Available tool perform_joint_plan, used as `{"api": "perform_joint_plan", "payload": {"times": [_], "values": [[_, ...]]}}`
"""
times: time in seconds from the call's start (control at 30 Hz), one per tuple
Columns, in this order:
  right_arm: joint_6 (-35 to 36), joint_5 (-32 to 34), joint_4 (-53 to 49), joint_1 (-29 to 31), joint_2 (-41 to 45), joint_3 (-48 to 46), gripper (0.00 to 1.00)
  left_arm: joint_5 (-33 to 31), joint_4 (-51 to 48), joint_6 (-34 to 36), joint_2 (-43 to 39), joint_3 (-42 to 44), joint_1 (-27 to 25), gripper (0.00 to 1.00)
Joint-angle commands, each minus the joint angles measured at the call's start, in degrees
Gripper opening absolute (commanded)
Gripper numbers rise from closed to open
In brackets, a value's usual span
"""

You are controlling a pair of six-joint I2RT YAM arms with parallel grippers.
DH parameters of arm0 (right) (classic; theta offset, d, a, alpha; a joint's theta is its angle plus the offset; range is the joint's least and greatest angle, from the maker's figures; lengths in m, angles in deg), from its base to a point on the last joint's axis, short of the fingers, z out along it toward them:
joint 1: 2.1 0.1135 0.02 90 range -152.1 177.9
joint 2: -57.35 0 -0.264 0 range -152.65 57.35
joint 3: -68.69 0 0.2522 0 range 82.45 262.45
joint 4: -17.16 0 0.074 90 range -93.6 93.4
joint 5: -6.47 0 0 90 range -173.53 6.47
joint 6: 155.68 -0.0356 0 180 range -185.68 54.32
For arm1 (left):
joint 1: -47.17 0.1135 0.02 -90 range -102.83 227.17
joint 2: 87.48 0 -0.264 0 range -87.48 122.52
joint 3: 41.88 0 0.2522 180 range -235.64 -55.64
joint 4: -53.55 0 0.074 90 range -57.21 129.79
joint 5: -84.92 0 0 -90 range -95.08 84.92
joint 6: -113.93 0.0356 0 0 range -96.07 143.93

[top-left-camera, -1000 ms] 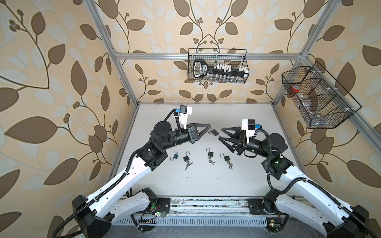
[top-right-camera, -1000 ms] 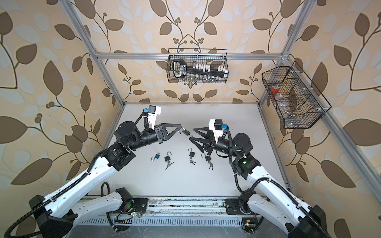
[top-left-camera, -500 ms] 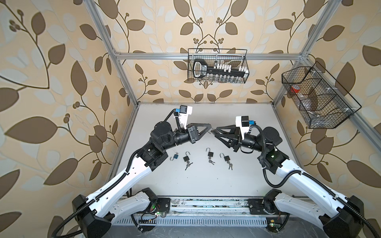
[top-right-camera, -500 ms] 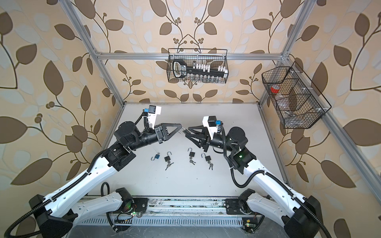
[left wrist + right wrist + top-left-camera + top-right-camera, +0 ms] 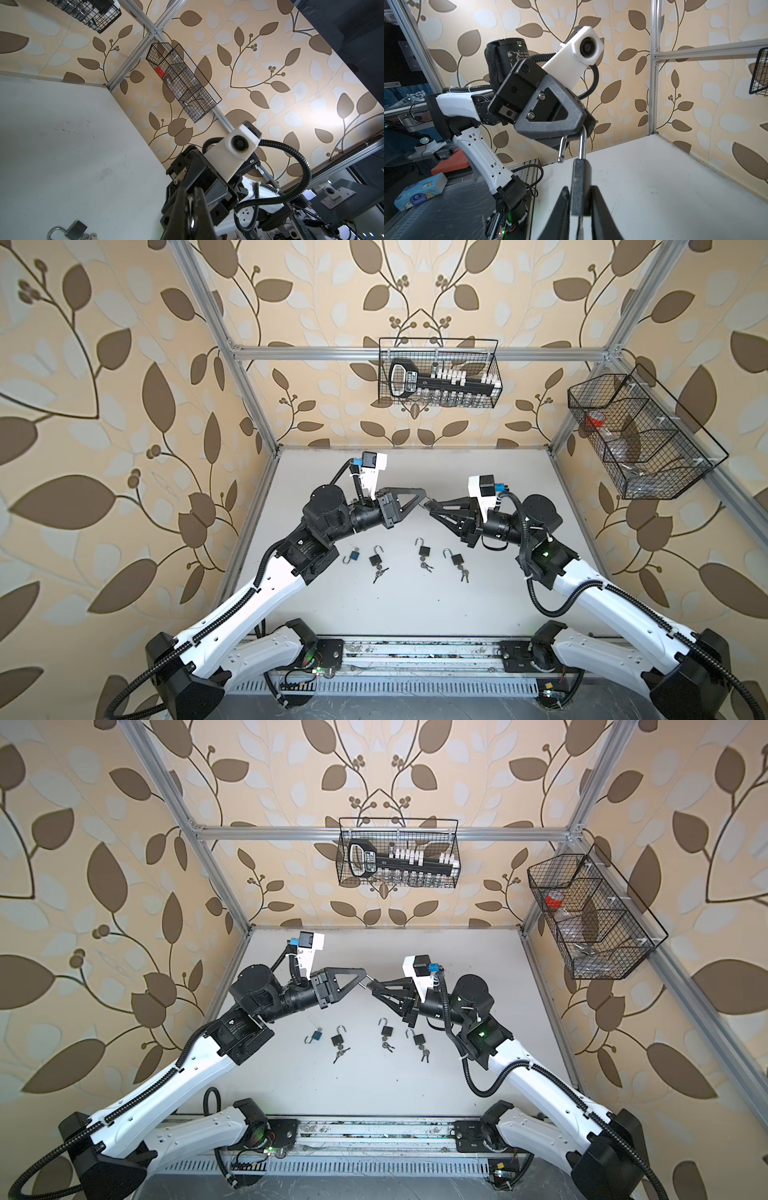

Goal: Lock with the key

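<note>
raised padlock (image 5: pixel 579 174); left pincer (image 5: pixel 423 501) pinching its shackle (image 5: pixel 583 145), right pincer (image 5: pixel 580 188) pinching its body (image 5: pixel 580 201)

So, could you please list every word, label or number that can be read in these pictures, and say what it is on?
"EGA": white letters on a blue panel outside the frame; the start is unclear.
Label on the key-shaped rack in the wire basket: too small to read.
Motor sticker: blurred.
Tissue pack: print blurred.
No marking shows on the held padlock.
</note>
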Motion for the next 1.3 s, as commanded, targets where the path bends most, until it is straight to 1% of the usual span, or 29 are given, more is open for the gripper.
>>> {"api": "perform_joint_plan", "payload": {"times": [0.0, 0.03, 0.1, 0.2, 0.3, 0.43, 0.5, 0.57, 0.6, 0.67, 0.73, 0.8, 0.93, 1.03, 1.13, 1.27], "values": [[-0.48, -0.04, 0.61, 0.35, 1.32, 1.31, 0.22, 0.64, 4.18, -0.2, -0.46, -2.09, -0.69, 0.0], [-0.59, -0.12, 0.64, 0.32, 1.57, 1.33, 0.26, 0.8, 4.35, -0.33, -0.38, -2.13, -0.73, 0.0], [-0.75, -0.17, 0.77, 0.31, 1.67, 1.24, 0.28, 0.99, 4.53, -0.38, -0.28, -2.18, -0.73, 0.0], [-0.84, -0.5, 0.73, 0.31, 1.77, 1.35, 0.28, 0.91, 4.61, -0.43, -0.28, -2.13, -0.72, 0.0], [-0.81, -0.73, 0.29, 0.31, 1.4, 1.67, 0.25, 0.82, 4.87, -0.47, -0.28, -1.91, -0.72, 0.0], [-1.51, -0.92, 0.41, 0.35, 0.97, 2.03, 0.17, 1.06, 4.76, -0.48, -0.1, -2.09, -0.73, 0.0], [-2.19, -1.09, 0.64, 0.37, 0.95, 2.2, 0.11, 1.13, 4.14, 0.02, -0.1, -2.29, -0.72, 0.0], [-3.12, -1.14, -0.19, 0.32, 1.04, 2.68, 0.02, 1.02, 2.49, 1.66, -0.56, -2.59, -0.75, 0.0], [-3.61, -1.41, -0.79, 0.3, 1.06, 2.94, 0.0, 0.72, 1.62, 2.59, -0.86, -2.7, -0.77, 0.0], [-5.81, -2.69, -1.86, 0.35, 1.37, 3.81, 0.0, -0.63, 0.09, 4.5, -2.01, -2.87, -0.75, 0.0], [-8.47, -5.22, -2.69, 0.37, 1.36, 5.15, 0.0, -0.5, -0.89, 6.24, -2.96, -3.26, -0.72, 0.0], [-11.76, -7.51, -3.11, 0.31, 1.21, 6.49, 0.0, -0.79, -3.92, 8.13, -3.6, -4.68, -0.72, 0.0], [-19.07, -10.0, -2.6, 0.35, 1.32, 7.78, 0.0, 0.67, -9.09, 11.36, -3.97, -7.56, -0.86, 0.0], [-23.79, -11.9, -1.08, 0.32, 1.33, 8.39, 0.0, 1.85, -9.29, 12.68, -4.63, -7.78, -0.88, 0.0], [-27.91, -13.68, 1.84, 0.34, 1.35, 8.93, 0.0, 1.62, -9.18, 13.55, -5.26, -7.5, -0.83, 0.0], [-30.26, -14.41, 2.75, 0.3, 1.41, 10.25, 0.0, 2.32, -8.46, 13.71, -5.05, -7.25, -0.83, 0.0]]}}
